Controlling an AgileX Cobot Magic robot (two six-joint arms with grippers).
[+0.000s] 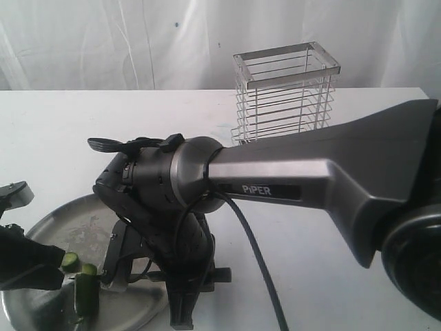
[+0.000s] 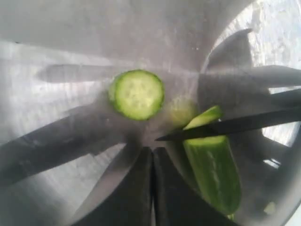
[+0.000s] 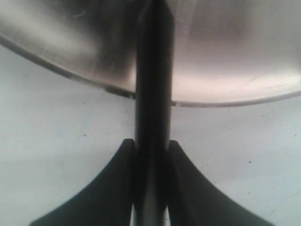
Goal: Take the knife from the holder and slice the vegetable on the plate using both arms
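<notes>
Holder: the holder (image 1: 286, 96) stands upright at the far side of the white table (image 1: 317, 276).
In the way: the right arm (image 1: 296, 176) reaches in from the right and hides the plate's right part.
Plate: the plate (image 1: 48, 231) sits near left.
Vegetable: the vegetable (image 2: 214, 174) lies on the plate, with a round slice (image 2: 137, 94) flat nearby.
Knife: the knife (image 2: 235, 126) has its blade across the vegetable's cut end.
Right gripper: the right gripper (image 3: 153, 143) is clamped on the knife's handle.
Left gripper: the left gripper (image 2: 153, 153) has its fingers pressed together and empty, just beside the vegetable.

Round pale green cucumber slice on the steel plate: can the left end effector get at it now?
Probably yes: the slice lies bare ahead of the shut left end effector; the dark-bladed knife crosses to one side, at the stubby green cucumber piece.
</notes>
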